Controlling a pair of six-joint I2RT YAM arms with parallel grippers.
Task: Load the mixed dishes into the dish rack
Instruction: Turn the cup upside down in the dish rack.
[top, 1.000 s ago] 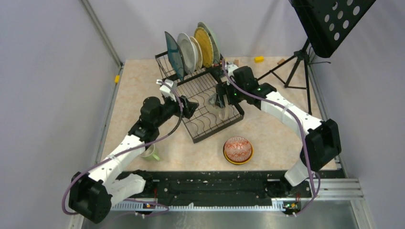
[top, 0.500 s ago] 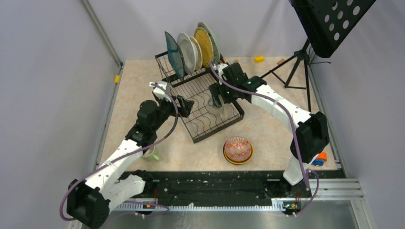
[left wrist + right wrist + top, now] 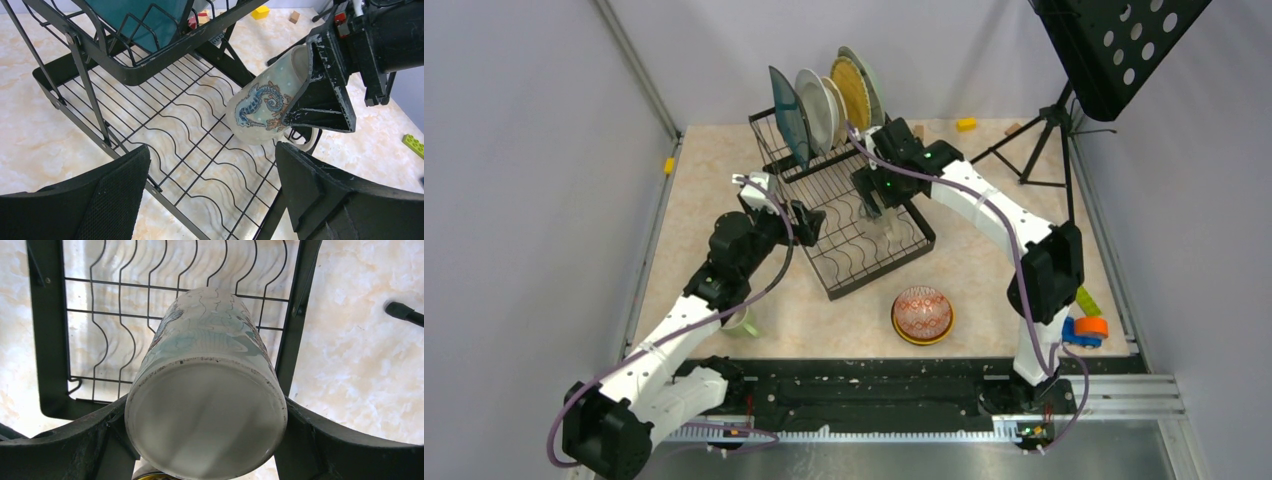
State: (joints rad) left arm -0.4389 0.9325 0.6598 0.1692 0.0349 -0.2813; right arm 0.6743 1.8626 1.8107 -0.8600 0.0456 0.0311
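Note:
The black wire dish rack [image 3: 861, 262] stands mid-table with several plates upright in its raised section: a dark teal plate [image 3: 786, 112], a white plate [image 3: 813, 106] and a cream-yellow plate [image 3: 853, 96]. My right gripper [image 3: 871, 204] is shut on a cream mug [image 3: 260, 109] with a blue seahorse pattern, held tilted just above the lower tray's wavy wires [image 3: 190, 135]. The mug's base [image 3: 205, 415] fills the right wrist view between the fingers [image 3: 320, 445]. My left gripper [image 3: 215, 182] hangs open and empty over the tray's near-left edge. A light-green mug [image 3: 742, 321] lies half hidden behind my left arm. A red-patterned bowl [image 3: 922, 310] sits nested in a yellow-orange one.
A black tripod music stand [image 3: 1044, 130] occupies the far right. Small blocks lie around: a yellow block [image 3: 965, 124] at the back, another yellow piece [image 3: 669, 165] by the left wall, a green brick [image 3: 1087, 299] and a blue toy car [image 3: 1082, 330] near my right arm's base.
My right arm held the mug nearly in place over the lower tray. The left gripper opened wider and drew slightly back to the left.

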